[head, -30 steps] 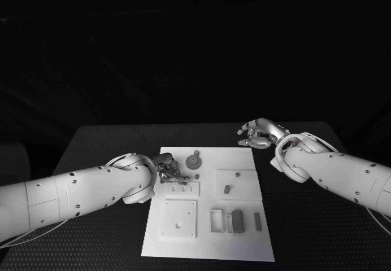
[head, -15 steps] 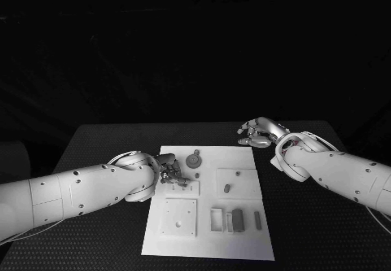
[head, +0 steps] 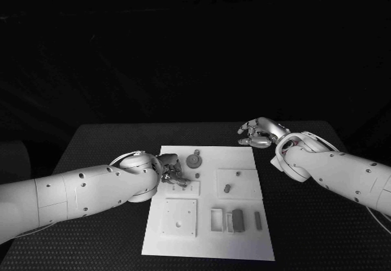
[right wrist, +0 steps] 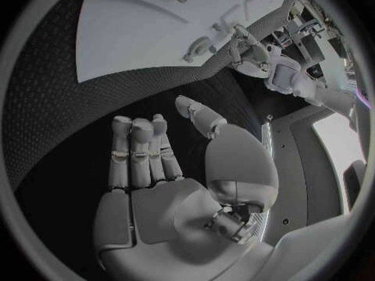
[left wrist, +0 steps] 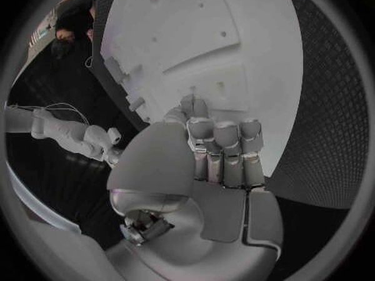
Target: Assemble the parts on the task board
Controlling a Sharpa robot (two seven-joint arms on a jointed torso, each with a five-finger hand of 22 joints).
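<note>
Over the last second the left arm has rolled slightly at the near-left of the black textured table, while its silver many-fingered left hand has stayed over the left edge of the flat white rectangular task board, fingers curled together beside the small recessed plate. Whether they pinch a part I cannot tell: the head view hides the fingertips behind the knuckles, and in the wrist view the fingers lie folded side by side with nothing plainly between them. The parts themselves have not shifted. The round grey knob-like part sits at the board's far middle, a small dark peg stands in the square plate to its right, and the upright grey block and slim grey bar remain near the board's near right. So the change looks like wrist adjustment rather than a completed placement; I judge the assembly still early. To the right, the silver right hand hovers unchanged off the board's far-right corner, fingers loosely bent and parted, holding nothing. The left hand works tight against the board's left edge, with bare table further left; the board's near half and the table to the right give open room.
</note>
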